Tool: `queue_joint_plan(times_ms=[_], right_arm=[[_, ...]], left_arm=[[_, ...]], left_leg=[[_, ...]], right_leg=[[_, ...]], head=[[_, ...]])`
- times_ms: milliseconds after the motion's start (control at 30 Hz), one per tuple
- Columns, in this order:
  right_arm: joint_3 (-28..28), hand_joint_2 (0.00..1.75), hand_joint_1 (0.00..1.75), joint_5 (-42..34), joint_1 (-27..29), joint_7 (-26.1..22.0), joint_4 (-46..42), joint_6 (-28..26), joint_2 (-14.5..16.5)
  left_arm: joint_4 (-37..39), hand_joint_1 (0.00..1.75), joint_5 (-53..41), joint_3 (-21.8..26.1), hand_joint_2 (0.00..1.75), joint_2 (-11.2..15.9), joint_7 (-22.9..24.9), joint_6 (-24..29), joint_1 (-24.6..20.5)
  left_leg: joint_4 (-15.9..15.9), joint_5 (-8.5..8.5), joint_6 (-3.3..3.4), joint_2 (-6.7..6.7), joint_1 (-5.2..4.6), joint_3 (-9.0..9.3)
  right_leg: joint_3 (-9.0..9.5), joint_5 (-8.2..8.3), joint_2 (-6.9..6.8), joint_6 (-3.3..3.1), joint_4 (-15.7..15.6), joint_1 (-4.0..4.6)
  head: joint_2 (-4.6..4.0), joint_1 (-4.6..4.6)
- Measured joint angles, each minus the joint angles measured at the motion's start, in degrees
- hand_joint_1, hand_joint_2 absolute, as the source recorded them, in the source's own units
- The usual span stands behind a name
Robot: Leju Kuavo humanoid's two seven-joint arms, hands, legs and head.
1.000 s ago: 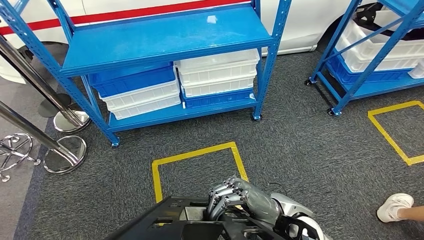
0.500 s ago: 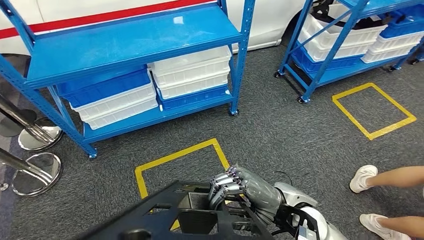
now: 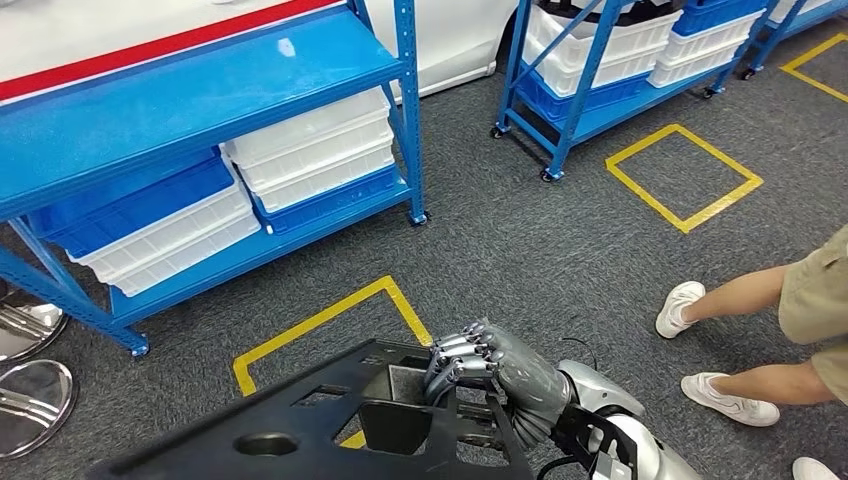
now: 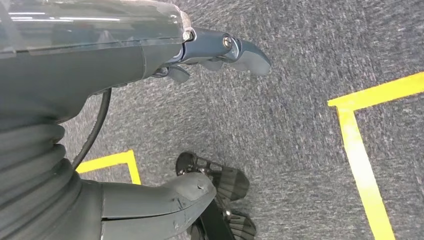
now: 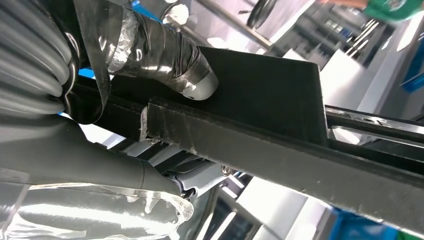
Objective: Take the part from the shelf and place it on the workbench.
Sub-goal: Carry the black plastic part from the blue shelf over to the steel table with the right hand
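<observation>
- The right hand [image 3: 490,372] sits low in the middle of the head view. Its fingers [image 3: 455,352] are curled over the edge of the black part [image 3: 300,425], holding it.
- The black part fills the bottom left.
- The left hand [image 4: 150,55] holds nothing, fingers loose above the carpet [image 4: 300,125].
- A blue shelf [image 3: 190,100] is at the upper left.

Black part [image 3: 300,430], silver-grey right hand [image 3: 500,375], blue shelf [image 3: 180,110] with white and blue bins [image 3: 310,150], yellow-taped squares [image 3: 685,175] on speckled grey carpet [image 3: 540,260].

part [image 3: 330,430] in right hand [image 3: 490,375], low front | shelf [image 3: 200,110] behind, left | person [image 3: 760,320] right
</observation>
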Motion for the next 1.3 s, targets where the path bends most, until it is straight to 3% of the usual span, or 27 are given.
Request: queue_joint_plan(times_ms=[33, 67, 133, 200, 267, 333, 433, 500, 533, 567, 633, 700, 767, 800, 867, 933, 967, 1000, 1033, 1100, 1167, 1233, 1300], right_arm=[[-0.06, 1.75, 1.75, -0.23, 0.27, -0.01, -0.16, -0.13, -0.14], [-0.17, 1.75, 1.75, -0.54, 0.48, -0.01, -0.39, -0.18, -0.25], [-0.57, 1.75, 1.75, -1.45, 0.95, 0.02, -0.97, -0.22, -0.38], [-1.33, 1.75, 1.75, -2.7, 2.02, 0.33, -1.52, 0.04, -0.59], [-2.32, 1.75, 1.75, -4.09, 3.7, 1.1, -1.86, 1.3, -1.18], [-3.34, 1.75, 1.75, -5.86, 5.33, 1.96, -1.84, 3.61, -2.2], [-4.91, 1.75, 1.75, -8.46, 7.24, 2.31, -0.96, 6.34, -3.03], [-5.93, 1.75, 1.75, -10.23, 8.4, 2.17, 0.07, 7.24, -3.02], [-6.5, 1.75, 1.75, -11.47, 8.82, 2.1, 0.6, 7.68, -2.92], [-7.17, 1.75, 1.75, -12.93, 9.14, 2.03, 1.08, 8.15, -2.71], [-8.99, 1.75, 1.75, -15.46, 9.76, 1.84, 1.85, 9.06, -1.95], [-11.14, 1.75, 1.75, -16.62, 10.44, 1.48, 2.4, 9.76, -1.05], [-13.02, 1.75, 1.75, -16.86, 11.11, 1.15, 2.81, 10.2, -0.41], [-13.75, 1.75, 1.75, -16.88, 11.4, 1.07, 2.96, 10.3, -0.18], [-14.76, 1.75, 1.75, -16.86, 11.7, 0.97, 3.17, 10.53, 0.24], [-15.51, 1.75, 1.75, -16.57, 12.01, 0.73, 3.3, 11.17, 0.8], [-15.87, 1.75, 1.75, -16.34, 12.3, 0.47, 3.34, 11.58, 1.12], [-16.19, 1.75, 1.75, -16.08, 12.63, 0.15, 3.35, 11.96, 1.42], [-16.55, 1.75, 1.75, -15.79, 13.0, -0.24, 3.35, 12.28, 1.68], [-17.21, 1.75, 1.75, -15.09, 13.58, -1.14, 3.31, 12.87, 2.16], [-17.62, 1.75, 1.75, -14.11, 14.11, -2.23, 2.93, 13.43, 2.58], [-17.71, 1.75, 1.75, -12.77, 14.84, -3.45, 1.94, 13.68, 2.82], [-17.7, 1.75, 1.75, -11.29, 15.83, -4.4, 0.53, 13.5, 3.0]], left_arm=[[0.0, 0.0, -0.04, 0.07, 1.75, 0.03, -0.01, 0.33, 0.03], [0.0, 0.0, -0.05, 0.17, 1.75, 0.07, 0.02, 0.58, 0.03], [0.01, 0.0, -0.16, 0.44, 1.75, 0.31, 0.42, 0.68, 0.07], [0.02, 0.0, -0.65, 0.62, 1.75, 0.66, 1.23, 0.45, 0.18], [0.03, 0.0, -1.44, 0.65, 1.75, 0.93, 1.97, 0.42, 0.2], [0.02, 0.0, -2.25, 0.65, 1.75, 1.05, 2.48, 0.32, 0.27], [0.02, 0.0, -2.99, 0.65, 1.75, 1.03, 2.99, -0.54, 0.75], [0.02, 0.0, -3.2, 0.65, 1.75, 1.03, 3.25, -1.38, 0.95], [0.02, 0.0, -3.28, 0.65, 1.75, 1.03, 3.28, -1.76, 0.94], [0.02, 0.0, -3.41, 0.64, 1.75, 1.02, 3.25, -2.04, 0.88], [0.02, 0.0, -3.6, 0.64, 1.75, 1.05, 3.04, -2.45, 0.77], [0.02, 0.0, -3.62, 0.67, 1.75, 1.19, 2.83, -2.78, 0.7], [0.02, 0.0, -3.54, 0.73, 1.75, 1.34, 2.74, -3.03, 0.58], [0.02, 0.0, -3.49, 0.75, 1.75, 1.4, 2.72, -3.09, 0.47], [0.02, 0.0, -3.37, 0.77, 1.75, 1.5, 2.68, -3.21, 0.42], [0.02, 0.0, -3.21, 0.85, 1.75, 1.62, 2.61, -3.37, 0.6], [0.02, 0.0, -3.13, 0.92, 1.75, 1.71, 2.58, -3.42, 0.74], [0.02, 0.0, -3.09, 0.98, 1.75, 1.83, 2.55, -3.43, 0.88], [0.02, 0.0, -3.06, 1.05, 1.75, 1.97, 2.47, -3.39, 0.97], [0.02, 0.0, -3.03, 1.29, 1.75, 2.36, 2.15, -3.34, 0.98], [0.02, 0.0, -2.86, 1.75, 1.75, 2.94, 1.43, -3.56, 0.93], [0.01, 0.0, -2.51, 2.41, 1.75, 3.54, 0.1, -4.1, 0.91], [-0.03, 0.0, -2.08, 3.08, 1.75, 4.0, -1.48, -4.87, 0.72]], left_leg=[[-0.93, 1.38, 0.27, -0.12, -0.05, 0.28], [-3.95, 3.59, 0.67, -0.49, -0.13, 1.51], [-11.86, 7.77, 1.9, -3.06, -0.25, 4.75], [-16.18, 9.04, 2.83, -5.11, -0.42, 6.53], [-17.32, 9.05, 3.04, -4.42, -0.45, 7.0], [-18.62, 9.7, 3.06, -2.94, -0.15, 7.52], [-19.21, 10.02, 3.2, -0.38, -0.18, 7.7], [-18.83, 9.76, 3.16, 1.3, -0.28, 7.51], [-18.61, 9.57, 3.07, 2.11, -0.27, 7.47], [-18.39, 9.37, 2.91, 2.86, -0.23, 7.49], [-17.9, 8.82, 2.32, 4.13, -0.28, 7.66], [-17.46, 8.3, 1.55, 5.08, -0.47, 7.77], [-17.3, 8.07, 0.92, 6.01, -0.5, 7.88], [-17.05, 7.75, 0.58, 5.81, -0.36, 7.87], [-14.2, 5.45, 0.07, 3.53, -0.04, 6.74], [-6.96, 1.41, -0.07, 0.78, 0.09, 3.48], [-3.06, -0.15, -0.06, 0.27, 0.09, 1.63], [-0.3, -0.82, -0.02, 0.04, 0.06, 0.27], [0.24, -0.17, 0.09, -0.07, 0.05, -0.15], [-4.71, 3.8, 0.49, -0.64, 0.05, 1.84], [-12.04, 7.44, 0.98, -3.16, 0.06, 4.97], [-15.59, 8.04, 1.3, -5.05, -0.05, 6.55], [-16.56, 7.97, 1.7, -4.31, -0.07, 7.0]], right_leg=[[0.09, 0.01, 0.76, -0.02, 0.01, 0.1], [0.22, 0.02, 1.52, -0.02, 0.02, 0.19], [0.31, 0.05, 2.98, 0.09, 0.07, 0.27], [-0.04, 0.27, 4.28, 0.56, 0.11, 0.03], [-0.42, 0.69, 5.55, 1.38, -0.14, -0.17], [-1.15, -0.11, 4.21, 2.04, 0.95, 0.05], [-5.53, -5.33, -0.3, 2.72, 10.15, -0.09], [-7.8, -6.89, -1.31, 3.14, 15.03, -0.52], [-7.47, -6.15, -1.62, 3.33, 14.64, -0.74], [-6.02, -4.61, -2.05, 3.47, 12.2, -0.94], [-1.71, -1.69, -4.12, 3.42, 4.64, -0.95], [0.33, -0.88, -5.31, 2.71, 0.67, -0.63], [0.04, -0.93, -4.33, 1.85, 0.64, -0.38], [-0.06, -0.85, -3.79, 1.51, 0.62, -0.39], [-0.21, -0.61, -2.73, 0.81, 0.48, -0.51], [-0.41, -0.46, -1.64, 0.33, 0.47, -0.44], [-0.52, -0.42, -0.99, 0.21, 0.52, -0.33], [-0.6, -0.41, -0.33, 0.15, 0.61, -0.22], [-0.64, -0.4, 0.42, 0.14, 0.7, -0.13], [-0.57, -0.39, 2.01, 0.14, 0.82, -0.03], [-0.54, -0.33, 3.48, 0.31, 0.87, -0.05], [-0.91, -0.05, 4.75, 0.88, 0.88, -0.26], [-1.36, 0.38, 5.79, 1.72, 0.67, -0.44]], head=[[0.0, 0.0], [0.0, 0.0], [0.0, 0.01], [0.0, 0.01], [0.0, 0.0], [0.0, 0.02], [0.0, 0.05], [0.0, 0.05], [0.0, 0.06], [0.0, 0.05], [0.0, 0.06], [0.0, 0.04], [0.0, 0.03], [0.0, 0.03], [0.0, 0.04], [0.0, 0.04], [0.0, 0.03], [0.0, 0.03], [0.0, 0.04], [0.0, 0.03], [0.0, 0.03], [0.0, 0.03], [0.0, 0.02]])
